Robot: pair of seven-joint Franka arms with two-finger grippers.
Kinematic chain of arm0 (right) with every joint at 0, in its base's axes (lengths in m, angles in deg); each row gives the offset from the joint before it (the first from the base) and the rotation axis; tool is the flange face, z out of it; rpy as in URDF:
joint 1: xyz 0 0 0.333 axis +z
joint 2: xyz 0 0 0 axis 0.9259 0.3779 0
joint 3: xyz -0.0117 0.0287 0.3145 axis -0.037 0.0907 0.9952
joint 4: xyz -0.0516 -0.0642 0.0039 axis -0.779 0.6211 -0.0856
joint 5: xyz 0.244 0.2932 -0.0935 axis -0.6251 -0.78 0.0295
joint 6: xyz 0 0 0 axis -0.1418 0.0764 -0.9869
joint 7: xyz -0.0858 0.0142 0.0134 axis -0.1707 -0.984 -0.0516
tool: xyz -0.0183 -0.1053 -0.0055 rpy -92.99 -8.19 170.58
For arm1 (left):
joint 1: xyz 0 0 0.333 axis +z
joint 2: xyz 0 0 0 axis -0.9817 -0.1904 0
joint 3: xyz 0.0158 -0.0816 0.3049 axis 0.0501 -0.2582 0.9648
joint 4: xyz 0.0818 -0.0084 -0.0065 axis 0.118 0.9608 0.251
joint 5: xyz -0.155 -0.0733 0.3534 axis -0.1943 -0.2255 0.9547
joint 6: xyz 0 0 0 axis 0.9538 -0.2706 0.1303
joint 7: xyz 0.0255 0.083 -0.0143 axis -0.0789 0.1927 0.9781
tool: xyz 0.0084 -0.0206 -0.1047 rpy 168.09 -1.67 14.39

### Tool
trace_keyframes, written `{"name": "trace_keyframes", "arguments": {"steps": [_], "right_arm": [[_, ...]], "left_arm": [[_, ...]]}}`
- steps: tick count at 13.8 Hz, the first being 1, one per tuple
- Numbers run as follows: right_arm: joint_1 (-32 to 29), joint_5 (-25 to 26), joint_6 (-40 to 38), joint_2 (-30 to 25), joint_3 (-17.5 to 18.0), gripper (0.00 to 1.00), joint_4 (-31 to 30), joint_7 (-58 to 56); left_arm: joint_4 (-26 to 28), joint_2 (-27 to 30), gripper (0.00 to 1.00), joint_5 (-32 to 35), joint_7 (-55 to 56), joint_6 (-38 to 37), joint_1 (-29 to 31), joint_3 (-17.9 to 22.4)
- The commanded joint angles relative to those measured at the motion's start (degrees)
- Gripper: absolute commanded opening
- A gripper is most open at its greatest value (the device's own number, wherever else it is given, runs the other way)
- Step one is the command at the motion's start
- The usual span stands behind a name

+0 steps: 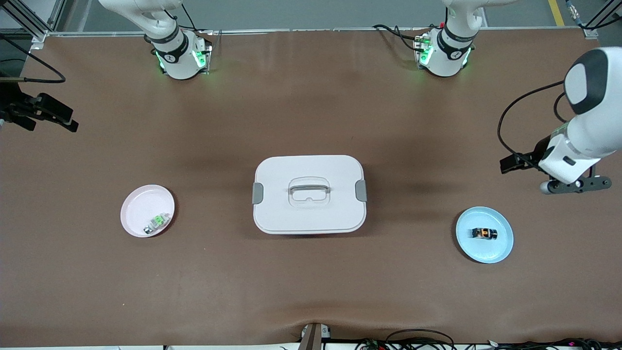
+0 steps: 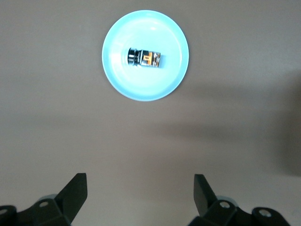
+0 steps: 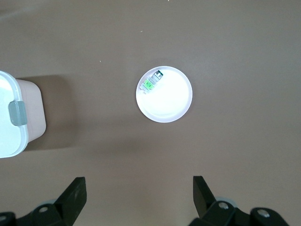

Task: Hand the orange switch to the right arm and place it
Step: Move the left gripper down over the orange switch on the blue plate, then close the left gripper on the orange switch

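Front view, from the right arm's end of the table to the left arm's. Right gripper (image 3: pixel 138 197): aloft at the table's edge, fingers spread wide, empty, waiting. Pink plate (image 1: pixel 141 209): carries a small green-and-white component (image 1: pixel 156 222). White lidded box (image 1: pixel 309 193): centre of the table, latched at both ends. Blue plate (image 1: pixel 495 245): holds the orange switch (image 1: pixel 484 234), lying on its side. Left gripper (image 2: pixel 140 197): raised above bare table near the blue plate, fingers parted, holding nothing. Risk, as judged: the switch is tiny and the plate slick, so an off-centre pinch could skid it away, and the mid-air handover leaves the second gripper little surface to grasp.
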Motion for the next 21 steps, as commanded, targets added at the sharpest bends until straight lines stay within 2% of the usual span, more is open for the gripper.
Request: {"name": "trace_keyframes", "arguments": {"steps": [1, 4, 10, 15, 21], "right_arm": [[0.4, 0.8, 0.5, -0.6, 0.0, 1.00, -0.6, 2.0], [0.6, 1.7, 0.5, -0.6, 0.2, 1.00, -0.6, 2.5], [0.6, 2.1, 0.5, -0.6, 0.3, 1.00, -0.6, 2.5], [0.6, 2.0, 0.5, -0.6, 0.3, 1.00, -0.6, 2.5], [0.5, 2.0, 0.5, -0.6, 0.3, 1.00, -0.6, 2.5]], "left_arm": [[0.0, -4.1, 1.00, 0.8, 0.4, 5.0, 0.6, -0.1], [-0.2, -7.3, 1.00, 1.3, -0.9, 8.7, 2.8, -0.2], [-1.1, -15.5, 1.00, 1.3, -2.2, 22.9, 2.3, -0.2], [-5.5, -21.6, 1.00, 1.4, -7.9, 24.3, 2.8, -0.2], [-5.9, -26.8, 1.00, 1.4, -11.2, 29.0, 2.8, -0.1]]}}
